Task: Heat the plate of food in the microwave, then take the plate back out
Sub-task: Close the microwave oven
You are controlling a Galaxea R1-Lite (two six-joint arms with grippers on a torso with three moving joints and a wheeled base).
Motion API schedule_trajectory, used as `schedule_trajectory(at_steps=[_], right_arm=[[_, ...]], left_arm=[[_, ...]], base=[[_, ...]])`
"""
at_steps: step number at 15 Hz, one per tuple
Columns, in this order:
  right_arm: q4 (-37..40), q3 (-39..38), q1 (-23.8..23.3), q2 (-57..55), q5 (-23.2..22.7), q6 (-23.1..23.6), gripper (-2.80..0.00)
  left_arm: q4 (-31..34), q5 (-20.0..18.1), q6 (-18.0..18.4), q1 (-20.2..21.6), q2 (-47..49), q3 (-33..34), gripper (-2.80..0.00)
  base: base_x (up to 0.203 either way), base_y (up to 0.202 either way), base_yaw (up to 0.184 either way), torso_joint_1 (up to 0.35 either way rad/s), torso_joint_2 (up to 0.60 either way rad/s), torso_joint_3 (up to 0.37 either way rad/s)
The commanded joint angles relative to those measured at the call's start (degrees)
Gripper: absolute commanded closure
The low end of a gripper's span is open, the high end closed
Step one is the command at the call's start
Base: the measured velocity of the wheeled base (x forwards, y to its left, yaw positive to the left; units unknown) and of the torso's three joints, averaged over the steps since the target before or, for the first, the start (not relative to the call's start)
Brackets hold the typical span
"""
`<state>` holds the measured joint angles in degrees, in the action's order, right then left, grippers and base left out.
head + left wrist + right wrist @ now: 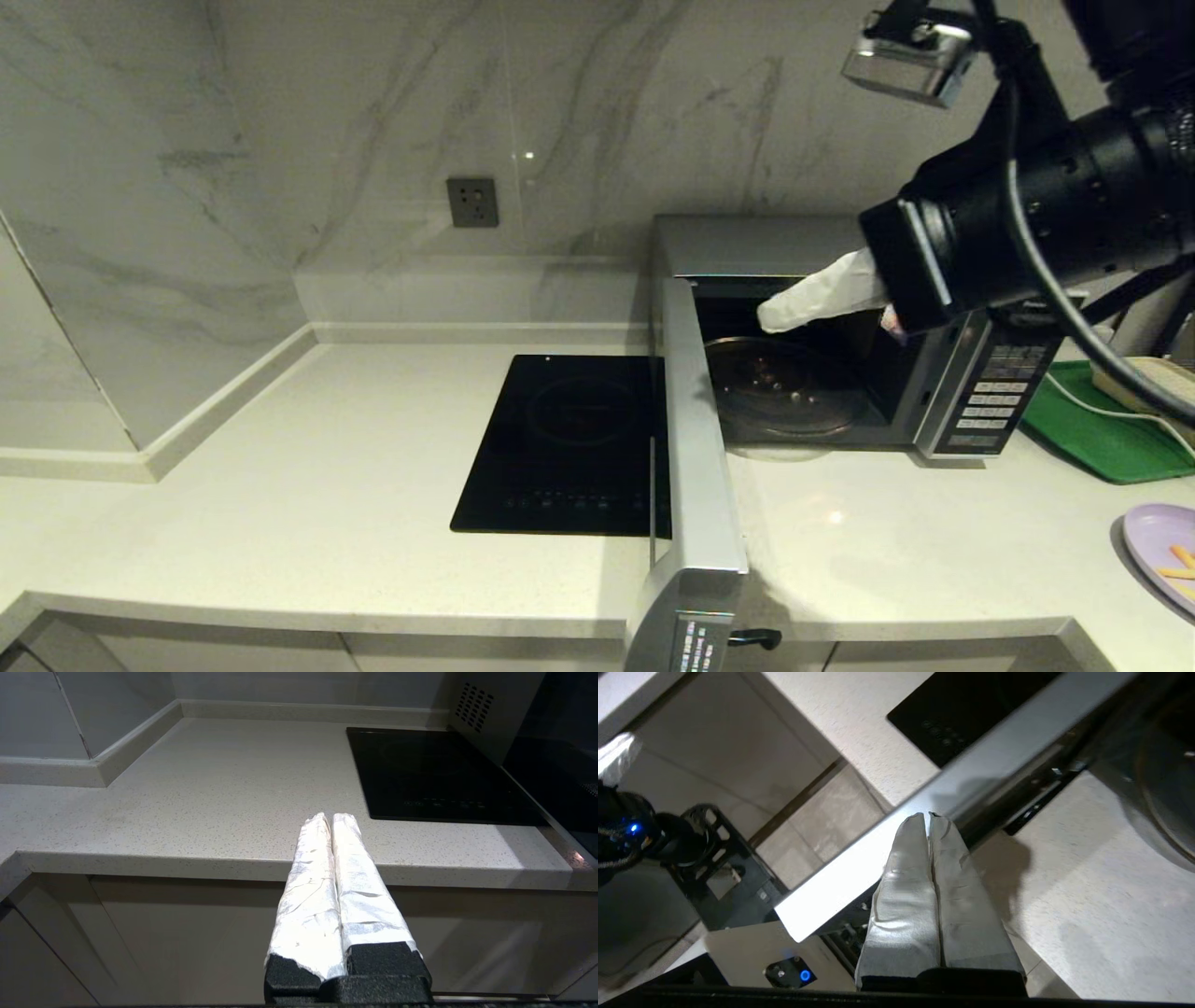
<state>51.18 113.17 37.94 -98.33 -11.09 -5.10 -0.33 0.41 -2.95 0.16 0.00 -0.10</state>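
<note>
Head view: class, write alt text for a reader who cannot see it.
A silver microwave stands with its door swung wide open and its glass turntable bare. The right claw, shut, hangs before the opening. The lilac plate of food waits on the counter beside a green tray.

Silver microwave (934, 392), door (695, 448) swung wide open, glass turntable (780, 387) bare inside. Small lilac plate (1153, 537) with orange fries (1178, 565) on counter, well right.
</note>
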Motion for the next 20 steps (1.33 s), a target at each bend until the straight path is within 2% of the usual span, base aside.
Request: schedule_trajectory(at_steps=[1, 3, 8, 11, 15, 20], right_arm=[[0.3, 0.13, 4.0, -3.09, 0.0, -0.1, 0.0], [0.33, 0.12, 6.81, -3.55, 0.07, -0.17, 0.0], [0.59, -0.67, 10.34, -7.98, 0.16, -0.27, 0.0], [0.59, -0.79, 12.76, -10.05, 3.76, -0.43, 0.0], [0.59, -2.35, 12.87, -9.95, 4.2, -0.75, 0.0], [0.43, -9.66, 11.79, -5.5, 9.14, -2.08, 0.0]], left_arm=[[-0.02, 0.03, -0.07, 0.02, 0.0, 0.01, 0.0], [-0.02, 0.12, -0.04, 0.02, 0.0, 0.01, 0.0], [-0.02, 0.09, -0.08, 0.02, 0.0, 0.01, 0.0], [-0.02, 0.03, -0.07, 0.02, 0.0, 0.01, 0.0], [-0.02, 0.03, -0.04, 0.02, 0.0, 0.01, 0.0], [-0.02, 0.03, -0.13, 0.02, 0.0, 0.01, 0.0]], base=[[0.0, 0.0, 0.0, 0.0, 0.0, 0.0], [0.0, 0.0, 0.0, 0.0, 0.0, 0.0], [0.0, 0.0, 0.0, 0.0, 0.0, 0.0], [0.0, 0.0, 0.0, 0.0, 0.0, 0.0], [0.0, 0.0, 0.0, 0.0, 0.0, 0.0], [0.0, 0.0, 0.0, 0.0, 0.0, 0.0]])
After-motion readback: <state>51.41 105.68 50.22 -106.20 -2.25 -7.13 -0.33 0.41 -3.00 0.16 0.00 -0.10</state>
